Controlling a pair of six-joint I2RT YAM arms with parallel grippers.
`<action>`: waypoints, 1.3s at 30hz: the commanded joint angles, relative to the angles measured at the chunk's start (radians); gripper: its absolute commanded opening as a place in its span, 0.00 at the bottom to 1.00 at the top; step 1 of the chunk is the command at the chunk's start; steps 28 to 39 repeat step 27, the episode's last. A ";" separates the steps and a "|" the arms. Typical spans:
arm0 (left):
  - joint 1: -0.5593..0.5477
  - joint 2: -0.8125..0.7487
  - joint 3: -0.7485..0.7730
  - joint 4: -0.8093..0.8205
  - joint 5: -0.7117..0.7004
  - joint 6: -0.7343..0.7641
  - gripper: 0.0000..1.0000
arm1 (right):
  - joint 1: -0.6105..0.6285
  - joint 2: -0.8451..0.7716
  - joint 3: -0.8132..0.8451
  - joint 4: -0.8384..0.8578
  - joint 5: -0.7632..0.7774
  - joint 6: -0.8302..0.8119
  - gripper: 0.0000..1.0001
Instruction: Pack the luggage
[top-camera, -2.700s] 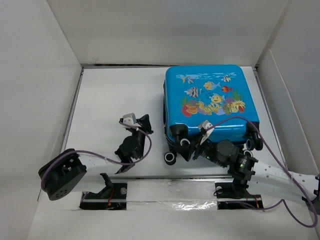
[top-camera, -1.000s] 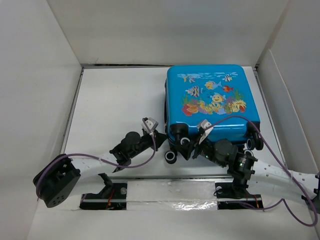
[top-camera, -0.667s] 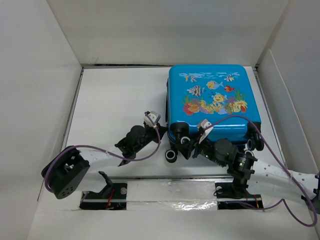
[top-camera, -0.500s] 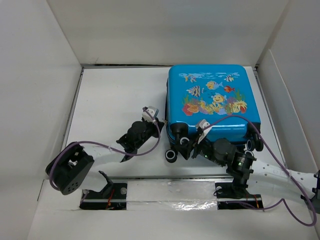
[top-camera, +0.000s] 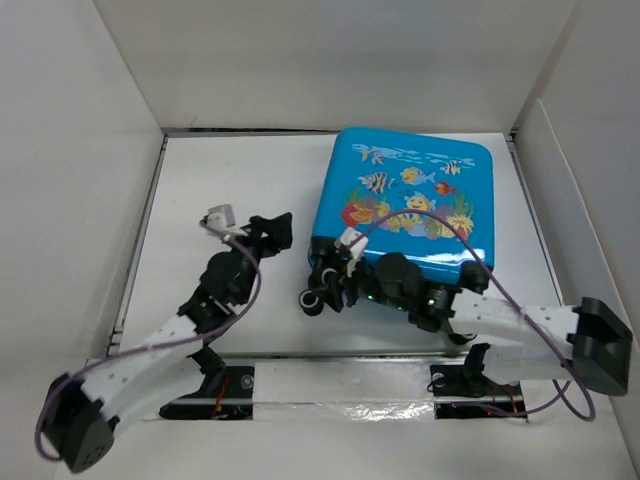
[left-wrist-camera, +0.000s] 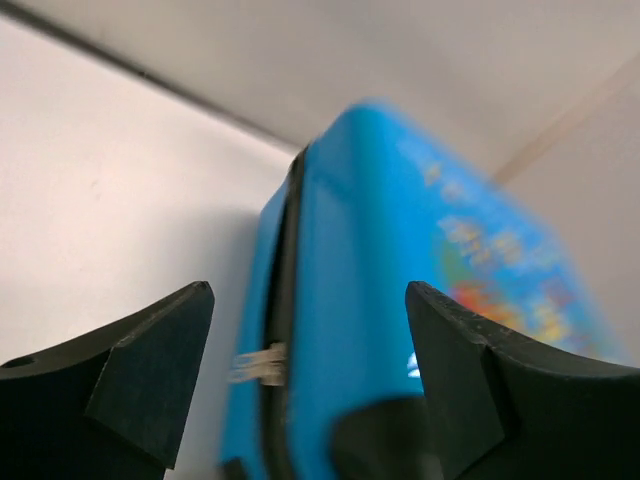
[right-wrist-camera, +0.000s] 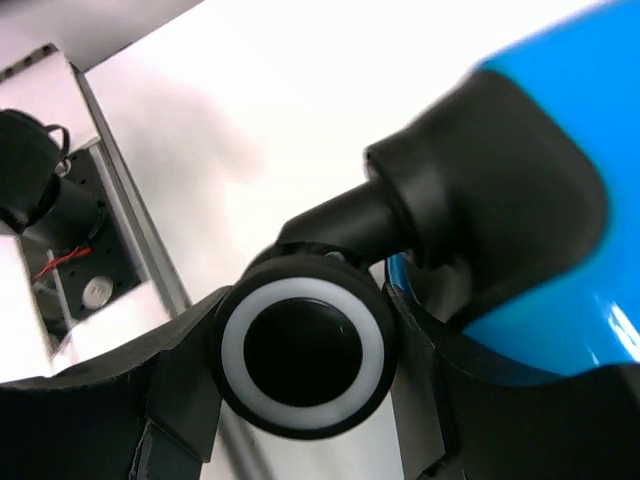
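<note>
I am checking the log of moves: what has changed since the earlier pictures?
The luggage has turned, its near end swung left, drawn by the right gripper, closed on a wheel. The left gripper has backed off to the left and opened. The luggage stays shut and flat.

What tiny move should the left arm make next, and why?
Probably ease the left gripper forward and close on the small tab on the luggage seam: its jaws stand open with the tab still ahead of them, the luggage is shut, and the right gripper seems to clamp a wheel, steadying it.
</note>
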 joint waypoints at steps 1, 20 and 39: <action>-0.001 -0.264 -0.006 -0.146 -0.120 -0.124 0.76 | 0.032 0.198 0.168 0.121 -0.278 -0.061 0.00; -0.024 -0.564 0.223 -0.562 -0.111 -0.161 0.97 | 0.009 -0.215 0.309 -0.192 0.266 -0.209 1.00; -0.024 -0.529 0.174 -0.485 -0.063 -0.151 0.97 | -0.148 -0.607 0.095 -0.289 0.377 -0.105 1.00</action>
